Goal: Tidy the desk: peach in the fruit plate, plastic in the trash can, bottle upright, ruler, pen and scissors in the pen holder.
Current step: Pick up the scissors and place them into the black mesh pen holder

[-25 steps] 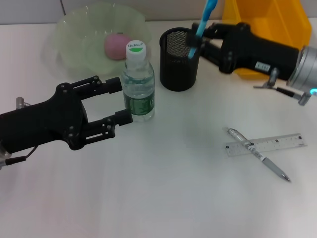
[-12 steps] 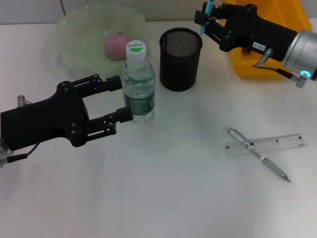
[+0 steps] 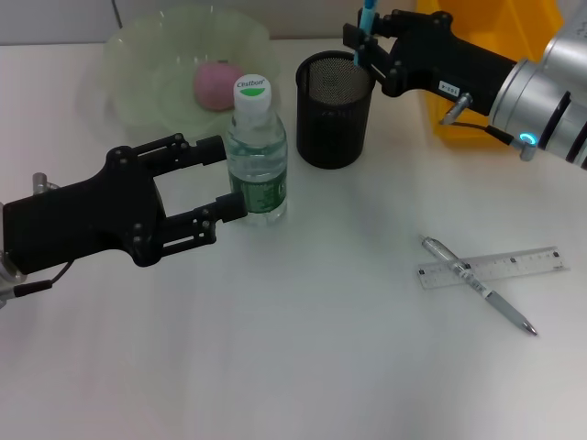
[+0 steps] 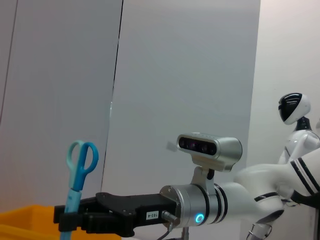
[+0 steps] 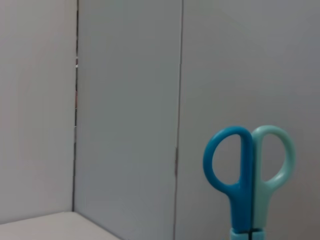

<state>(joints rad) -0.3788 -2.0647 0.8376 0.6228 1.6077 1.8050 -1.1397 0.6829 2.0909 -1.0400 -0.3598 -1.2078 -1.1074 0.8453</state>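
Two grippers in play: the right gripper (image 3: 367,50) pinches the blue scissors (image 3: 369,16) upright, handles up, directly above the rim of the black mesh pen holder (image 3: 334,110). The left gripper (image 3: 220,180) sits with fingers spread, its tips just beside the upright bottle (image 3: 256,156), one near the shoulder, one near the label. Beyond the bottle, the peach (image 3: 216,85) lies in the fruit plate (image 3: 128,64). Well away from the right gripper, nearer the robot, the pen (image 3: 477,284) lies crossed over the ruler (image 3: 491,268).

Bottle (image 3: 256,151) just beside pen holder (image 3: 334,110)
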